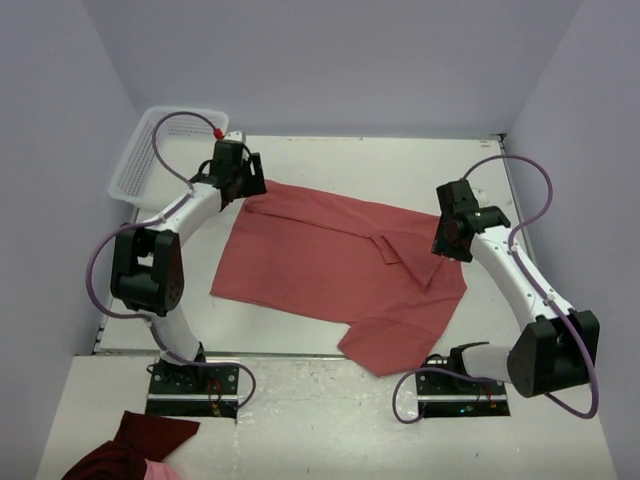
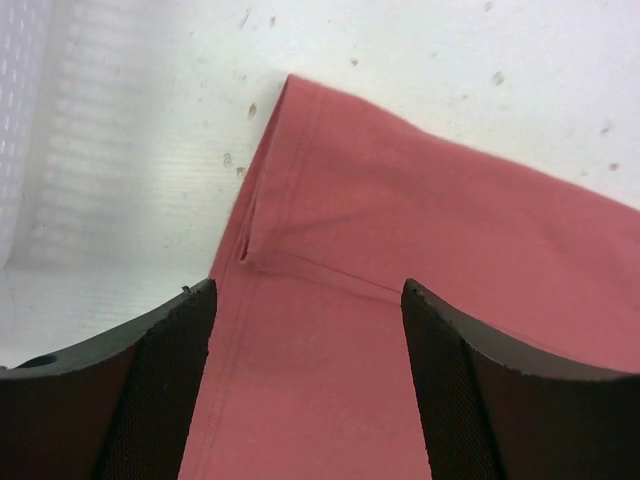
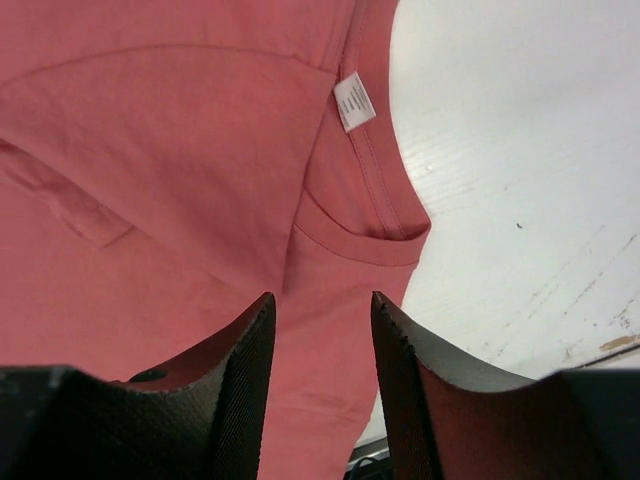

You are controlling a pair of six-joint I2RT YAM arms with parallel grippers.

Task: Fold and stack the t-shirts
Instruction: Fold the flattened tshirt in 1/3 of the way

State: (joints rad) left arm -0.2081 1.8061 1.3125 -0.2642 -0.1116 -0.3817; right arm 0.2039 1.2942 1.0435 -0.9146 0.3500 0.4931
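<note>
Dark ridged fingers [image 2: 150, 400] of the left gripper [image 2: 308, 292] fill the bottom of the left wrist view. They are set wide apart with nothing clamped between them, above a hemmed corner of the salmon-red t-shirt [image 1: 330, 260]. The right gripper [image 3: 322, 300] likewise has its two pads apart, at a narrower gap, over the shirt's neck area, where a small white neck label [image 3: 353, 101] sits near the top centre of that frame. From above, the t-shirt lies spread and partly lapped over itself across the middle of the white table [image 1: 420, 165], one flap reaching toward the lower centre. The left gripper is at its upper left corner, the right at its right edge. A white basket [image 1: 128, 170] stands in the upper left, and a dark maroon cloth bundle [image 1: 135, 450] lies at the bottom left.
</note>
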